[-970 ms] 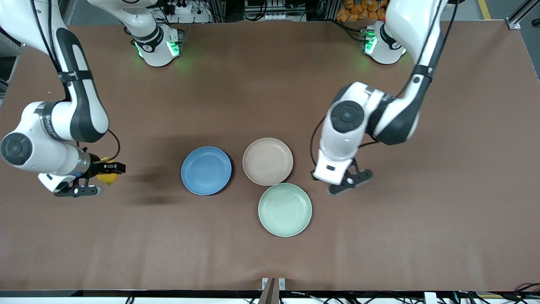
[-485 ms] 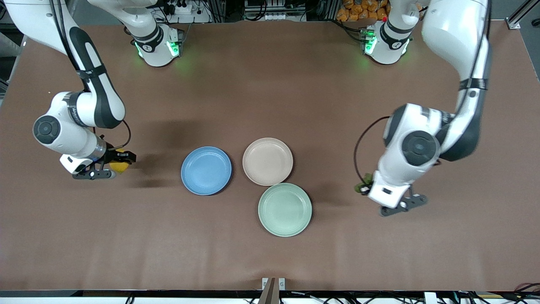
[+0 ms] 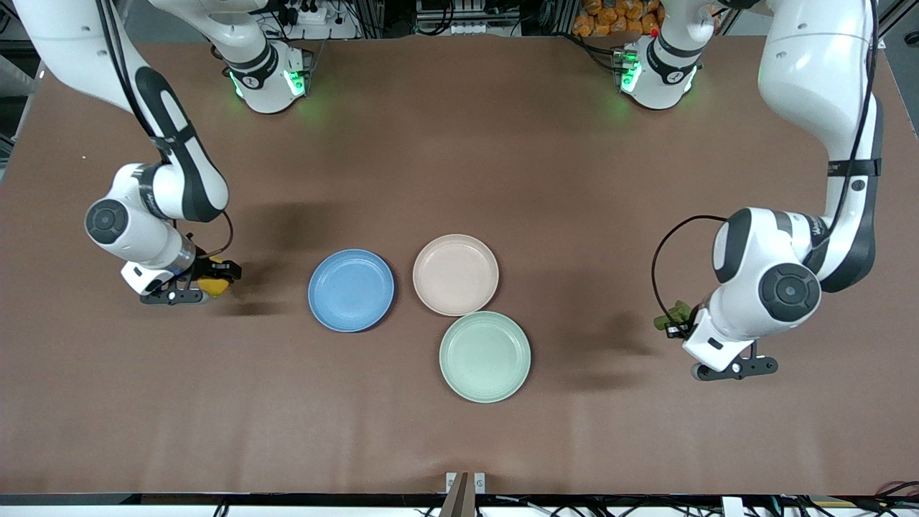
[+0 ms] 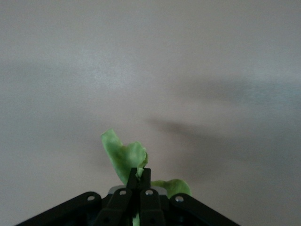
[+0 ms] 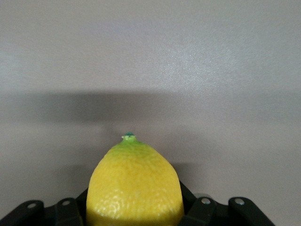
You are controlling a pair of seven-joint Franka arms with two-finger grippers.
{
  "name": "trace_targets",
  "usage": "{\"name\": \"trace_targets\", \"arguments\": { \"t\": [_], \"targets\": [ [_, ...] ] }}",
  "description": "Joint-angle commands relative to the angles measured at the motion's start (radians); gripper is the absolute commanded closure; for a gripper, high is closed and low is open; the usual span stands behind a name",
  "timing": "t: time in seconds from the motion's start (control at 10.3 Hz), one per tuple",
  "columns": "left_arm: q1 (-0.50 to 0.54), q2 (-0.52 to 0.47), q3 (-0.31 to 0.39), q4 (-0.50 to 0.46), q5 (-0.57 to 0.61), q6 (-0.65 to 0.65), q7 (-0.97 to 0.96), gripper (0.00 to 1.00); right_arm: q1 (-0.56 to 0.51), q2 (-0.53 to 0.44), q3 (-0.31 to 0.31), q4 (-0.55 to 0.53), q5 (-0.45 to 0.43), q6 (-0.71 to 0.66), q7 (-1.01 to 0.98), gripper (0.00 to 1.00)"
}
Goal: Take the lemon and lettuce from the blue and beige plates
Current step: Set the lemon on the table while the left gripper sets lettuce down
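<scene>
My right gripper (image 3: 215, 281) is shut on the yellow lemon (image 3: 213, 285), held just above the bare table toward the right arm's end, apart from the blue plate (image 3: 351, 290). The lemon (image 5: 135, 186) fills the right wrist view between the fingers. My left gripper (image 3: 671, 321) is shut on the green lettuce (image 3: 673, 314), held over the bare table toward the left arm's end, away from the beige plate (image 3: 455, 274). In the left wrist view the lettuce (image 4: 123, 156) sticks out past the closed fingertips (image 4: 139, 173). All three plates hold nothing.
A pale mint-green plate (image 3: 484, 356) holding nothing sits nearer the front camera, touching the beige plate's rim. The brown table mat (image 3: 459, 143) stretches around all three plates.
My left gripper carried the lettuce from beside the beige plate out toward the left arm's end. My right gripper, with the lemon, shifted a little toward the blue plate and lower.
</scene>
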Motion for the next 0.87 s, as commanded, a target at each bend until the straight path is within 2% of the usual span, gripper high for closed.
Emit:
{"name": "trace_targets", "arguments": {
  "t": [0.0, 0.1, 0.19, 0.29, 0.39, 0.48, 0.58, 0.68, 0.78],
  "targets": [
    [0.003, 0.009, -0.004, 0.005, -0.017, -0.001, 0.034, 0.84, -0.034, 0.046, 0.015, 0.000, -0.011, 0.065, -0.010, 0.72],
    [0.003, 0.009, -0.005, 0.002, -0.014, 0.000, 0.039, 0.27, -0.033, 0.062, 0.015, 0.003, -0.003, 0.071, -0.010, 0.72],
    [-0.006, 0.006, -0.007, -0.002, -0.016, 0.002, 0.045, 0.00, -0.034, 0.082, 0.015, 0.006, 0.000, 0.091, -0.008, 0.72],
    [-0.008, 0.002, -0.007, -0.007, -0.019, 0.002, 0.045, 0.00, -0.034, 0.088, 0.015, 0.003, 0.001, 0.107, -0.005, 0.71],
    [-0.002, -0.001, -0.010, -0.010, -0.025, 0.000, 0.040, 0.00, -0.034, 0.094, 0.015, 0.006, 0.001, 0.108, -0.001, 0.65],
    [0.000, -0.015, -0.010, -0.033, -0.054, 0.000, 0.033, 0.00, -0.034, 0.094, 0.015, 0.008, 0.003, 0.107, -0.001, 0.46],
    [0.001, -0.043, -0.010, -0.066, -0.090, 0.000, 0.025, 0.00, -0.031, 0.093, 0.015, 0.010, 0.003, 0.102, -0.001, 0.05],
    [0.004, -0.088, -0.010, -0.123, -0.117, 0.002, 0.024, 0.00, -0.031, 0.085, 0.017, 0.025, 0.003, 0.085, -0.005, 0.00],
    [0.004, -0.134, -0.010, -0.181, -0.137, 0.002, 0.016, 0.00, -0.031, 0.074, 0.017, 0.045, 0.003, 0.041, -0.007, 0.00]
  ]
}}
